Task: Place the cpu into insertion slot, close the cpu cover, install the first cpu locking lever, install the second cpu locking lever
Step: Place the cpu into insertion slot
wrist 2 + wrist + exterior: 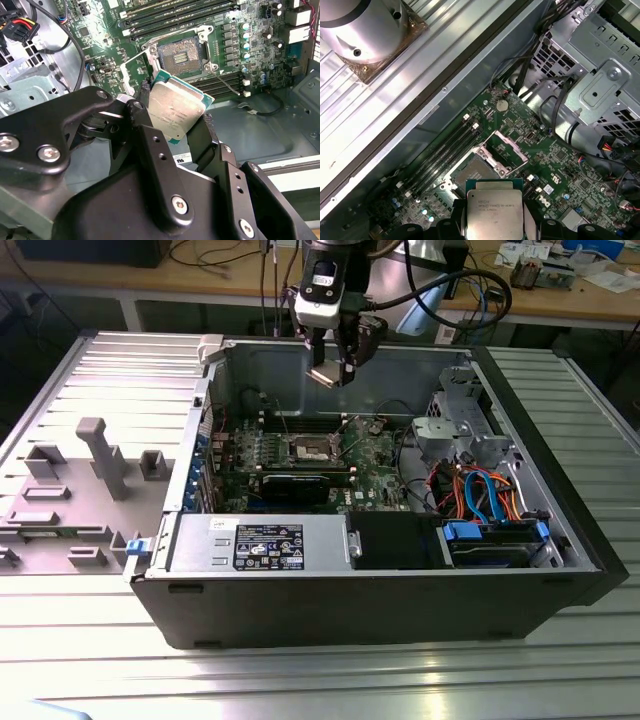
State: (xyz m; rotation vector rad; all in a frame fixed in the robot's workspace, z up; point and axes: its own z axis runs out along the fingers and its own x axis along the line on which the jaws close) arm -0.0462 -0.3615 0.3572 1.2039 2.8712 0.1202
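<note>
Right now I am hanging over the open case [380,615], which is lying on its side on the ribbed table [300,680]. Inside the case, the board [380,455] is covering the floor. The power supply [260,540] is sitting along the near wall, and the drive cage [450,430] is standing toward the exterior view's right, with orange and blue cables running below it. A long black card [305,483] is lying across the board, just beside the slot [312,449]. On the table, at the exterior view's left, grey fixtures [105,455] are standing outside the case.

My gripper [175,114] is pinching the cpu [175,107] by two opposite edges, with a black finger [145,112] pressing on each side. I am holding the cpu [326,375] up near the case's rim, well apart from the slot below. Its dull metal top is facing both wrist cameras, with the green edge showing around it. The chip is close to square, so I cannot tell a long axis. In the exterior view it is looking tilted rather than level.

The slot [475,172] is lying bare, with the cover [512,146] swung up off it at one side. The narrow memory slots [445,150] are running alongside it.
</note>
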